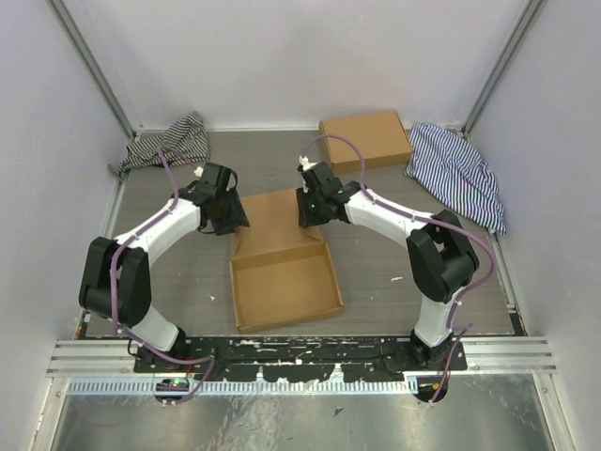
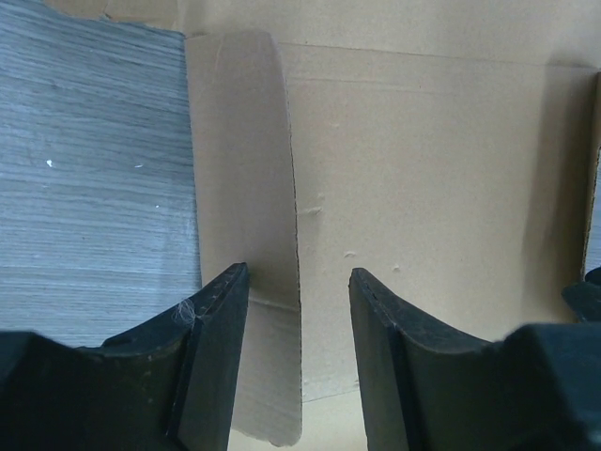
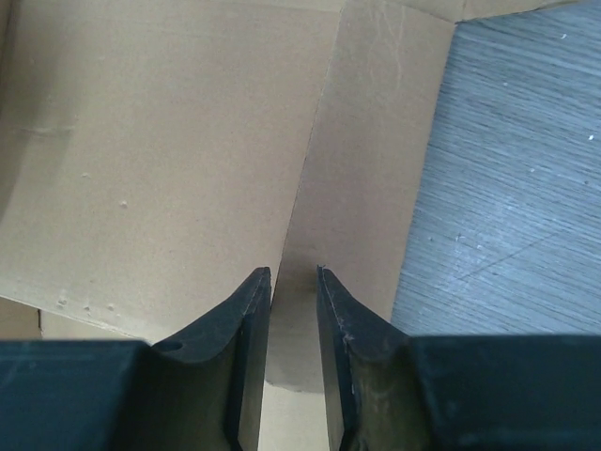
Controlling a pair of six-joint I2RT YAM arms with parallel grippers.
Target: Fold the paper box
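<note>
The paper box [image 1: 286, 282] lies at the table's middle: a shallow brown tray with raised walls nearest me and its lid panel [image 1: 280, 218] stretching away. My left gripper [image 1: 233, 218] is at the lid's left edge. In the left wrist view it [image 2: 299, 282] is open, and the raised left side flap [image 2: 239, 169] stands between its fingers. My right gripper [image 1: 308, 214] is at the lid's right edge. In the right wrist view it [image 3: 294, 277] is narrowly open around the raised right side flap [image 3: 376, 169], with a gap still showing.
A second, closed flat cardboard box [image 1: 364, 141] lies at the back right. One striped cloth [image 1: 169, 141] is bunched at the back left and another [image 1: 460, 174] at the right wall. A metal rail [image 1: 300, 357] runs along the near edge.
</note>
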